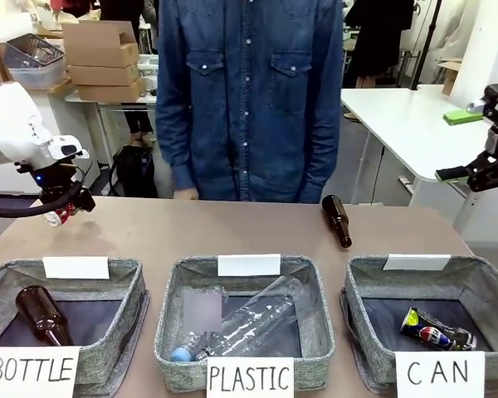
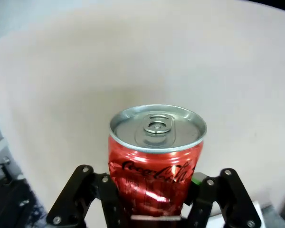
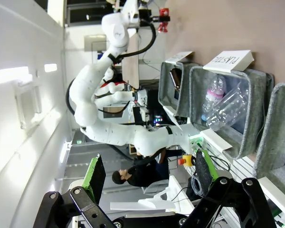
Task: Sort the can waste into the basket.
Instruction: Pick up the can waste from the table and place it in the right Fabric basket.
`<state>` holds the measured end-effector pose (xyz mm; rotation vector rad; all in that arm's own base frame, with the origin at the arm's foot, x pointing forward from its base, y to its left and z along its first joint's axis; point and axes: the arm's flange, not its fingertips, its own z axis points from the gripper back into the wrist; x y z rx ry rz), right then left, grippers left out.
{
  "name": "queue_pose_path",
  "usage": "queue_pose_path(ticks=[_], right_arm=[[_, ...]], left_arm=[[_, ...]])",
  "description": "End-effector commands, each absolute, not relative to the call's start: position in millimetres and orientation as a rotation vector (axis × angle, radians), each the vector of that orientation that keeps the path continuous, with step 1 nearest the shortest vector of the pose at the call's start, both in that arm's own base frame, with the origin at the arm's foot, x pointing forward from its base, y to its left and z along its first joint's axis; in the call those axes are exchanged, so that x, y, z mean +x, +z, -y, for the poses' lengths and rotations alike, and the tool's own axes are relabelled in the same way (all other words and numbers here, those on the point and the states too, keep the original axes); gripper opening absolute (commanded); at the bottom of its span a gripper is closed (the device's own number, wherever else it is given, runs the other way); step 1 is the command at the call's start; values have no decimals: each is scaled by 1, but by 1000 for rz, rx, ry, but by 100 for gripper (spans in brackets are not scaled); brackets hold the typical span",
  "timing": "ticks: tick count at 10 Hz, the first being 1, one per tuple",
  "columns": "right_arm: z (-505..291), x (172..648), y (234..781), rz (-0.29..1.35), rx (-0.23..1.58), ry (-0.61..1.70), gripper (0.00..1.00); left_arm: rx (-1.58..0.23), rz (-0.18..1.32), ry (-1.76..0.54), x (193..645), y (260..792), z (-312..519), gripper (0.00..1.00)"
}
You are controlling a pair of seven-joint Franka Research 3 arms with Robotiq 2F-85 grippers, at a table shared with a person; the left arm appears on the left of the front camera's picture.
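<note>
The red can (image 2: 154, 161) is clamped in the left tool (image 1: 65, 209), held just above the counter (image 1: 232, 228) at its far left, well apart from the CAN basket (image 1: 473, 274) at the near right. In the left wrist view the fingers (image 2: 102, 190) press the lower body from either side, silver top up, and the wall between them looks creased. I judge it light, thin-walled and easy to crush further, with a glossy skin that could slip. The lower-body grip seems sensible, since the top rim is stiffer but narrow (whether the can is empty cannot be told from here), and only a modest squeeze should be needed.

The right tool (image 3: 148, 171) hangs high off to the right, its green pads (image 3: 92, 178) apart with nothing between them.

The CAN basket holds the dark Pepsi can (image 1: 436, 330), dented and lying on its side on the dark lining. The PLASTIC basket (image 1: 315, 282) in the middle holds clear plastic bottles (image 1: 257, 315) lying across each other. The BOTTLE basket (image 1: 133, 282) at the left holds one brown glass bottle (image 1: 40, 313), lying tilted. Another brown bottle (image 1: 338, 220) lies on the counter beyond the CAN basket, near the person (image 1: 249, 99) standing at the far side
</note>
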<state>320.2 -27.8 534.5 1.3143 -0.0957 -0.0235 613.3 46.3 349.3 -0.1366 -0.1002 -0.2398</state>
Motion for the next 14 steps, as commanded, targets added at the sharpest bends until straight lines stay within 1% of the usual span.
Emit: queue_pose_path(ticks=[1,2,3,4,5,6,7,8,9,13,14], right_arm=[[29,320,535,103,1309,-3,100],[29,320,535,103,1309,-3,100],[29,320,535,103,1309,-3,100],[29,320,535,103,1309,-3,100],[29,320,535,103,1309,-3,100],[29,320,535,103,1309,-3,100],[29,320,535,103,1309,-3,100],[29,320,535,103,1309,-3,100],[29,320,535,103,1309,-3,100],[29,320,535,103,1309,-3,100],[29,320,535,103,1309,-3,100]], left_arm=[[-199,78,-452,545,415,-32,0],[-261,72,-572,507,443,-20,0],[-363,-4,-787,460,469,-6,0],[-416,-35,-989,417,488,2,0],[-420,-66,-1131,372,502,5,0],[-393,-64,-1301,330,511,5,0],[-359,5,-1408,293,513,2,0],[-346,114,-1372,281,511,-1,0],[-413,-52,-1263,315,515,18,0],[-413,-52,-1263,315,515,18,0],[-396,-58,-1283,310,507,16,0]])
